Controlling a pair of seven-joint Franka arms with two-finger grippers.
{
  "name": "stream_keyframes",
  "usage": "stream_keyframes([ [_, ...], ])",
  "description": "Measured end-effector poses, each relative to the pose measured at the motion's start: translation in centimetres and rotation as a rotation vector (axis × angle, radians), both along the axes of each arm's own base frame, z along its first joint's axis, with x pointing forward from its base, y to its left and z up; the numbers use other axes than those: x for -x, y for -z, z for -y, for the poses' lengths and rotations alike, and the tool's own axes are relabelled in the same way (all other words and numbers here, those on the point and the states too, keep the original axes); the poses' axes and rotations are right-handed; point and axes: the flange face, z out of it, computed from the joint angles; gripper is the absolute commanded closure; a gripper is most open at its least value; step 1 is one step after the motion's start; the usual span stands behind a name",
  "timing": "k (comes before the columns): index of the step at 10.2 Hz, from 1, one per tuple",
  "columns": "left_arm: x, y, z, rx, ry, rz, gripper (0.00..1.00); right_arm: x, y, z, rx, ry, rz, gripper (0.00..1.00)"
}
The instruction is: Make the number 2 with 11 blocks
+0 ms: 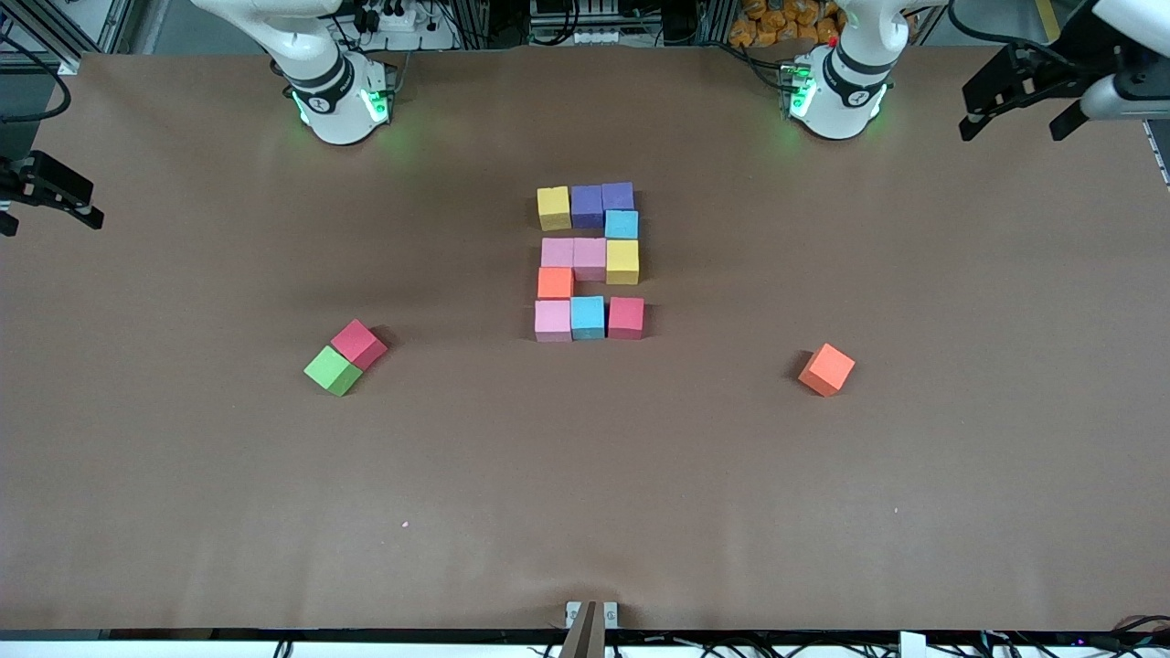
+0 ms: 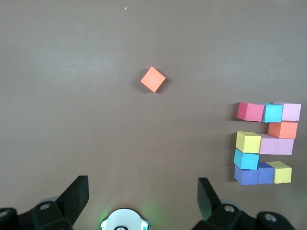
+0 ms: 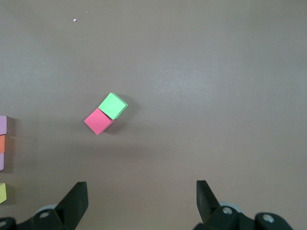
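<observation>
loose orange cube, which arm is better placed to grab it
Left: the loose orange cube lies toward the left arm's end of the table, and the left tool is open and empty.

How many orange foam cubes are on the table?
2. One orange foam cube sits in the block figure, between pink cubes; the other orange cube lies alone toward the left arm's end. None appears hidden.

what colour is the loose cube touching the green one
Red, touching the green cube; it shows clearly in the front view.
</observation>
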Motion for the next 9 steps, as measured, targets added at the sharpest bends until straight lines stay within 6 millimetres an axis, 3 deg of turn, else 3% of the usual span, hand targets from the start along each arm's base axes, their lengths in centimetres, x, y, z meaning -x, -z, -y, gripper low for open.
stream_keyframes([
  [6, 0.3, 0.1, 1.2, 0.004, 0.023, -0.007, 0.00, -0.2, 0.4, 0.0, 0.000, -0.001, -0.006, 0.00],
  [9, -0.1, 1.1, 0.3, -0.005, 0.007, -0.028, 0.00, -0.3, 0.4, 0.0, 0.000, -0.001, -0.004, 0.00],
])
